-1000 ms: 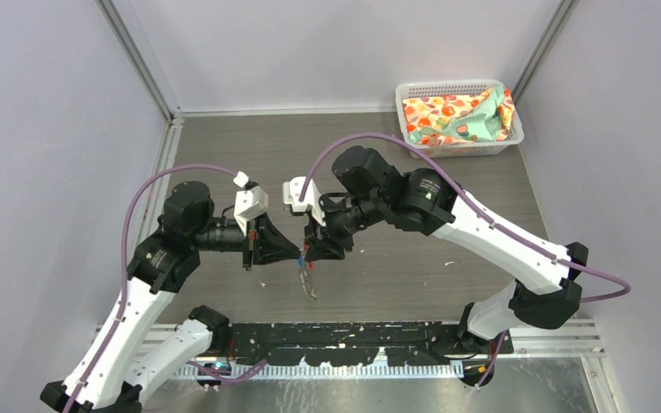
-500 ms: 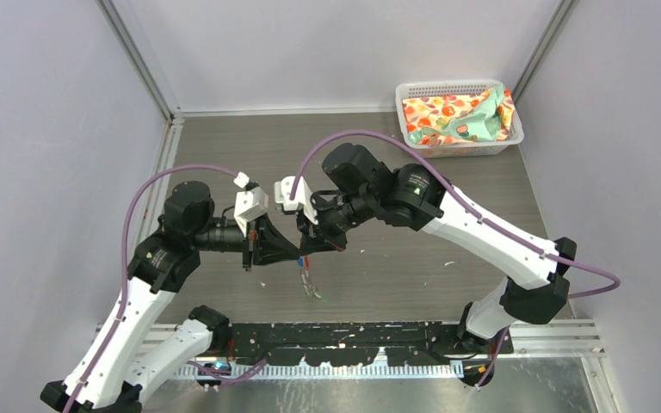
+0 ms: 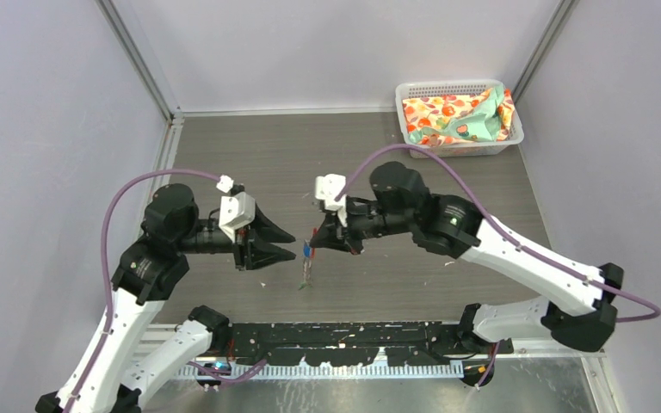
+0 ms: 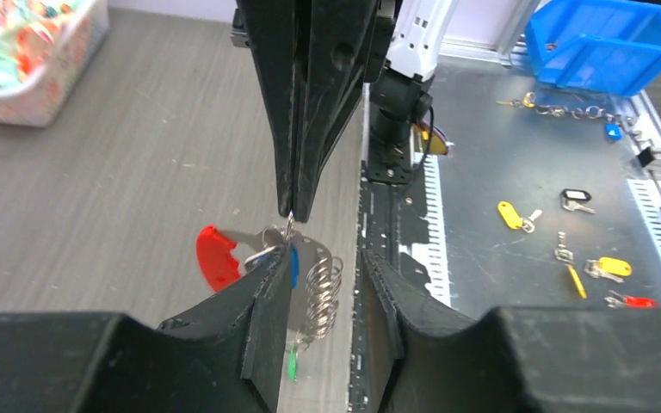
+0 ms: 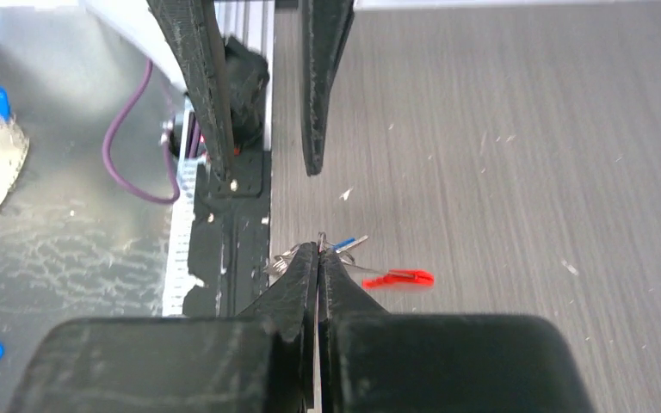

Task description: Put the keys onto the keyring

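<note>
The main risk is a drop. The right gripper (image 5: pixel 318 248) has its fingers pressed together on only a thin bit of wire at the top of the keyring (image 4: pixel 323 292), and everything else dangles freely below that one pinch, above the table (image 3: pixel 396 172). A quick swing of the arm, or a nudge from the other arm, could let the wire slip out, and the whole bunch would fall. A second risk is the left gripper (image 3: pixel 289 245). Its fingers are spread and hold nothing, and they sit just beside the hanging ring, so if they close off-centre they could snag the wire loops or knock the red tag (image 4: pixel 215 256) instead of taking hold cleanly. I cannot tell whether both keys are properly threaded. The blue key (image 4: pixel 294 265) hangs right under the pinch and the green key (image 4: pixel 293 361) lower, beneath the loops. Both seem to hang from the ring, so a jolt might shake loose any key that is only half on. The ring hangs straight down from the right fingertips, with the tag out to one side. In the top view it lies between the two grippers, apart from the left fingers.
</note>
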Controlling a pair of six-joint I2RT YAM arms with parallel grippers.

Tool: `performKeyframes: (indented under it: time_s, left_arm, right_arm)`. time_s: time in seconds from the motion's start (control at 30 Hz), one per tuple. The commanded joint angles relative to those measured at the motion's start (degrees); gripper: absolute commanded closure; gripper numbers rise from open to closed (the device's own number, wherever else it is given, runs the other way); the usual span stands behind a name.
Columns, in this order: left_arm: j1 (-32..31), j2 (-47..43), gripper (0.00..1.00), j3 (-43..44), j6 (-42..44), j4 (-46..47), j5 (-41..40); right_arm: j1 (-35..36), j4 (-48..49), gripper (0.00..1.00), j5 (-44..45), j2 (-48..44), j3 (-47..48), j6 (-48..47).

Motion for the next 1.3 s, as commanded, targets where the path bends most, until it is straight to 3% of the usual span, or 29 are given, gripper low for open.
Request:
performKeyframes:
  time_s: [0.0, 0.27, 0.63, 0.93, 1.13, 1.27]
  left_arm:
    - [-0.1, -1.4, 0.63, 3.1, 4.1, 2.3, -2.4]
    - [-0.1, -2.5, 0.62, 1.4, 1.9, 8.7, -5.7]
    - [-0.1, -5.2, 0.64, -1.2, 7.4, 8.9, -4.0]
    - [-0.1, -5.7, 0.69, -3.0, 10.4, 6.3, -5.0]
    - [-0.1, -4.8, 0.76, -3.6, 3.5, 11.3, -4.2]
    - [-0.2, -3.3, 0.84, -3.7, -6.4, 16.5, -1.7]
  right_arm:
    - [-1.3, 20.0, 0.99, -0.4, -6.3, -3.8, 5.5]
    - [-2.0, 35.1, 0.99, -2.9, -8.7, -12.2, 13.2]
    - [-2.0, 53.1, 0.99, -1.0, -11.2, -21.2, 21.8]
    - [-2.0, 61.1, 0.99, 0.0, -11.9, -25.2, 24.8]
    - [-2.0, 61.8, 0.99, 0.3, -11.7, -26.1, 24.9]
    - [-1.9, 61.5, 0.99, 1.4, -11.6, -26.7, 24.1]
